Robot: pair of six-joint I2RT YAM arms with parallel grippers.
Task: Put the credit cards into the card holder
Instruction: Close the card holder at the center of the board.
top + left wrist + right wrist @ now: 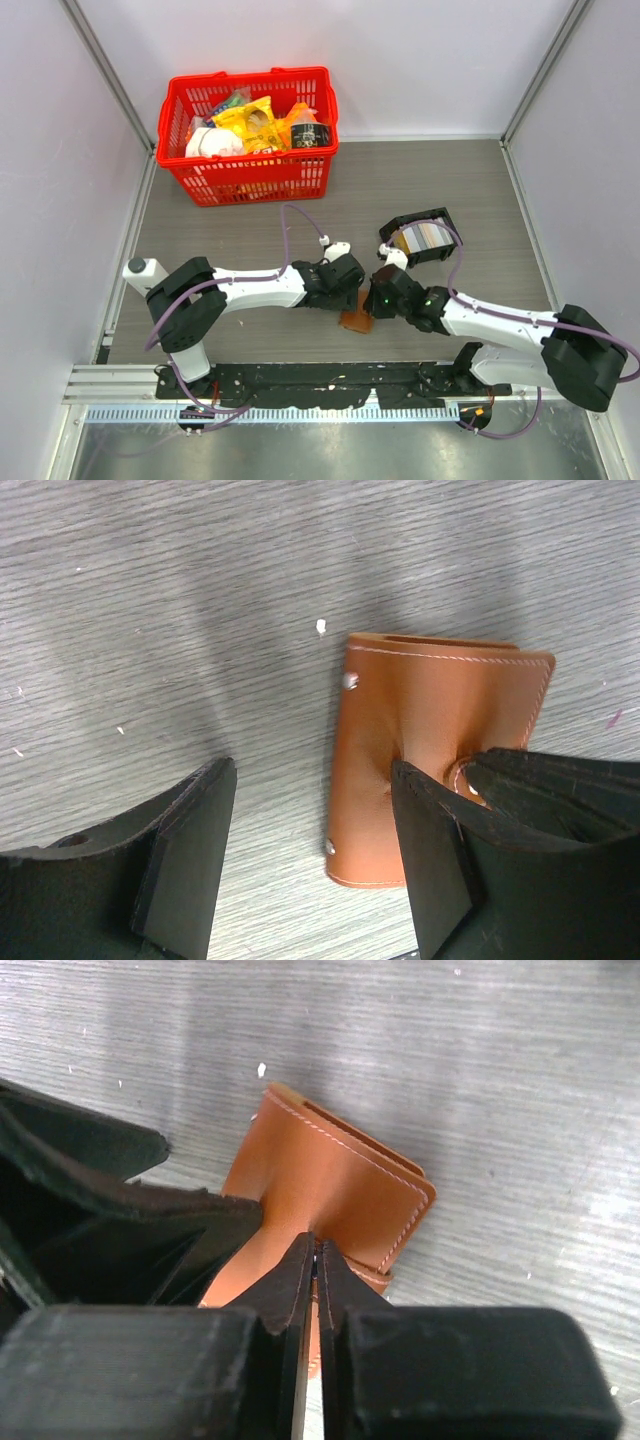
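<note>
A robotics lab test cell is shown. A grey wood-grain bench [420,190] is enclosed by plain white panels [400,60] held in aluminium framing [110,80]. Two arms are bolted to a black base plate [320,380] along a metal rail at the near edge, with purple cables [290,225] looped over them. A red shopping basket [250,135] of packaged goods is set at the back.

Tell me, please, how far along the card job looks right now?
Nothing is loaded yet: the credit cards sit in the black tray. In hand: the right claw pinches the card holder while the open left claw presses one finger on it. Opening it and inserting cards remain.
</note>
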